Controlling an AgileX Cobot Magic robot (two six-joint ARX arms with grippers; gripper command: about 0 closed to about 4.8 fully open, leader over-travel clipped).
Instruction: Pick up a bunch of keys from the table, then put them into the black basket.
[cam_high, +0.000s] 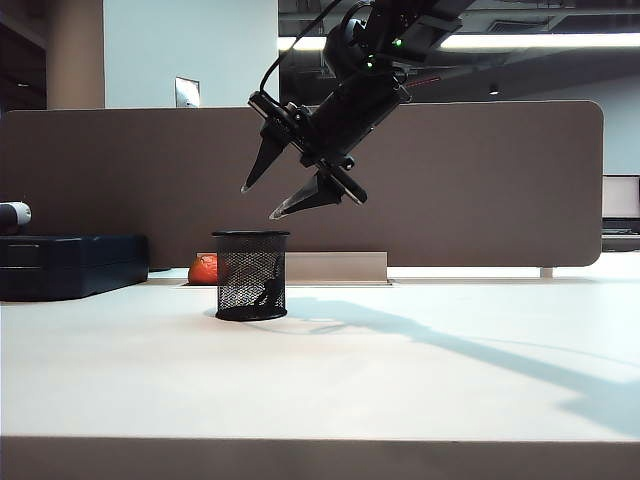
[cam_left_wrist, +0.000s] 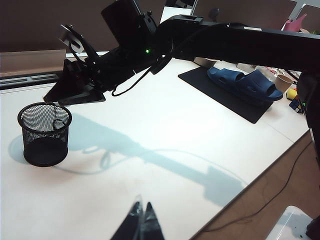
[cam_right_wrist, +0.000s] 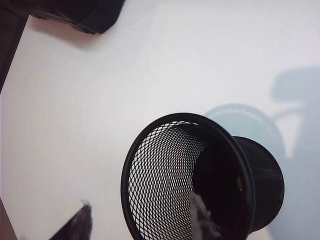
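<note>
Black basket (cam_high: 251, 275) sitting on desk (cam_high: 320, 380), keys (cam_high: 268, 291) apparently inside. Right gripper (cam_high: 268, 200) hovering above, fingers spread, empty; descending risks toppling it. Left gripper (cam_left_wrist: 141, 217) idling, fingers together.

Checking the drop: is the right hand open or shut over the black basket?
Open: the right hand hangs above the black basket, fingertips apart, nothing between them. A dark shape shows through the mesh.

I see an office; a brown desk partition (cam_high: 480, 180) behind the table (cam_high: 320, 380); ceiling strip lights (cam_high: 540, 41) upper right.
</note>
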